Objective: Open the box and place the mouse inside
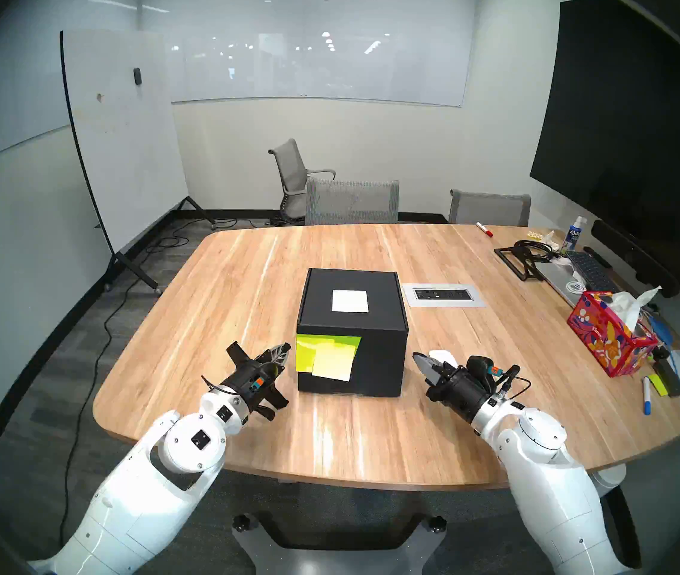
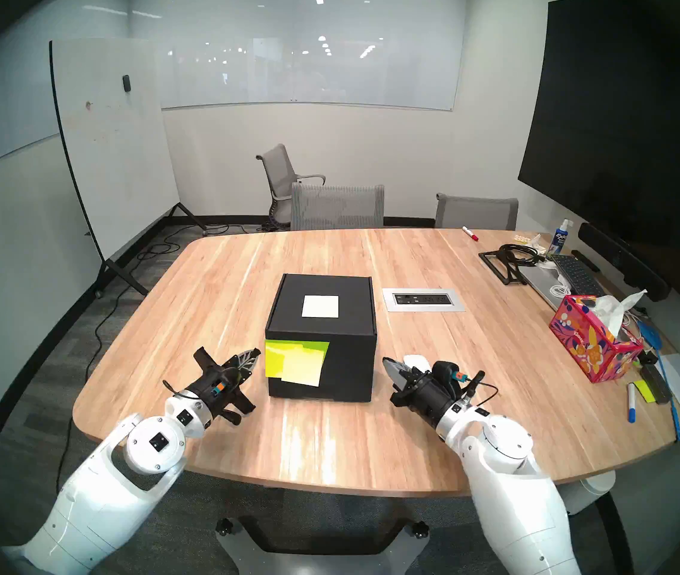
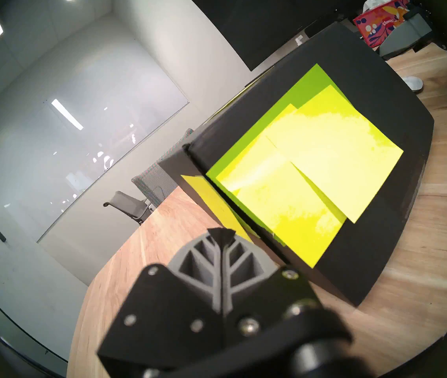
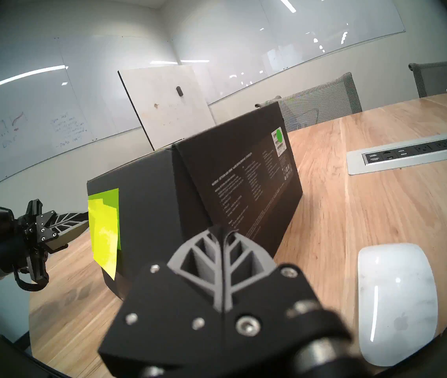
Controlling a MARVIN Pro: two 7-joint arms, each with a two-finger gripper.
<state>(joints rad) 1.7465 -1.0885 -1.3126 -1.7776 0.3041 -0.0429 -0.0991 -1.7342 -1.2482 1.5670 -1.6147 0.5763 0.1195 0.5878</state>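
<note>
Black matte box (image 1: 353, 333) sits closed mid-table, slightly toward the near edge; cube-like, white square label (image 1: 350, 301) on the lid, overlapping yellow-green sticky notes (image 1: 326, 356) on the left part of the front face, one wrapping round the left corner in the left wrist view. Small white print and a label with a green dot on its right side wall, seen from the right wrist. Mouse (image 4: 396, 301), white, smooth, low oval, grey apple logo at its near end, lies flat on the wooden table (image 1: 496, 395) just right of the box's front right corner, apart from it; in the head views it is mostly hidden behind the right gripper (image 1: 418, 359). Right gripper hovers above the table just beside the mouse, fingers pressed together, holding nothing, aimed at the box's right front corner. Left gripper (image 1: 284, 351) also pressed together and empty, tip close to the sticky notes at the box's left front corner; cannot tell if touching. Further out: silver power outlet panel (image 1: 443, 295) set in the table right of the box, red floral tissue box (image 1: 608, 337) at the right edge with pens, laptop and keyboard clutter nearby, grey chairs (image 1: 353, 200) behind the table, rolling whiteboard (image 1: 122, 138) at left.
</note>
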